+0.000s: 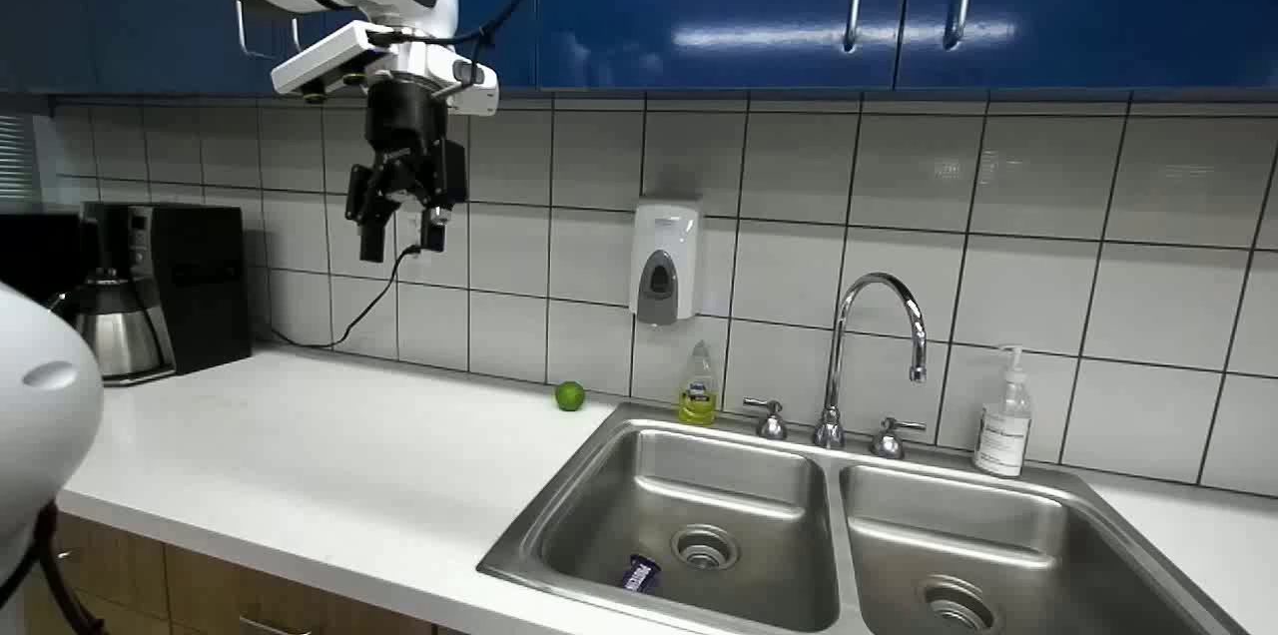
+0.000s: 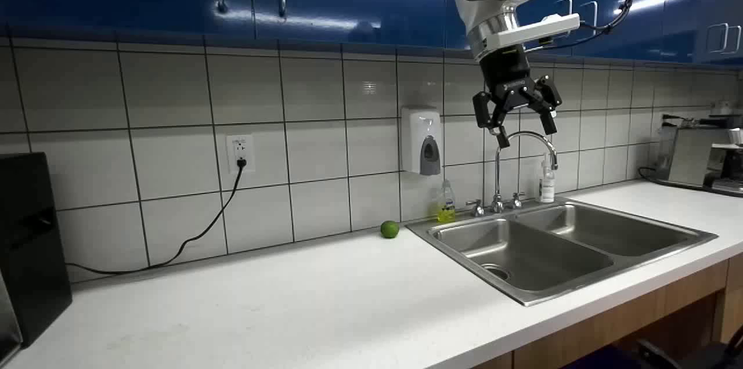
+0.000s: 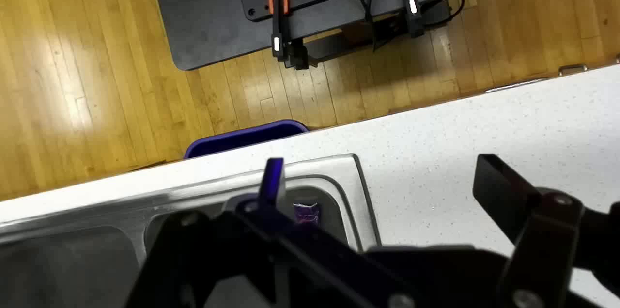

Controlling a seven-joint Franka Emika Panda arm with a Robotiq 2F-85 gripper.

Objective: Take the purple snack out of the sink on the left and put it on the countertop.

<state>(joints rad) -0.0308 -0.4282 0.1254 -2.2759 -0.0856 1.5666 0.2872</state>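
Observation:
The purple snack [image 1: 640,573] is a small dark wrapper on the floor of the left basin of the steel sink [image 1: 689,460], beside the drain. It also shows in the wrist view [image 3: 306,212], partly hidden behind a gripper finger. In an exterior view the sink [image 2: 464,261] shows, but its front wall hides the snack. The white countertop [image 1: 329,445] lies left of the sink. My gripper [image 1: 402,244] is open and empty, high above the counter and well apart from the snack. In the wrist view its fingers [image 3: 382,177] are wide apart, with countertop and the sink with the snack behind them.
A green lime [image 1: 570,395] sits near the sink's back left corner. A dish soap bottle [image 1: 698,395], a tall faucet [image 1: 849,335] and a pump bottle [image 1: 1003,425] stand behind the basins. A coffee maker [image 1: 190,286] stands at the counter's far left. Blue cabinets [image 1: 719,6] hang above.

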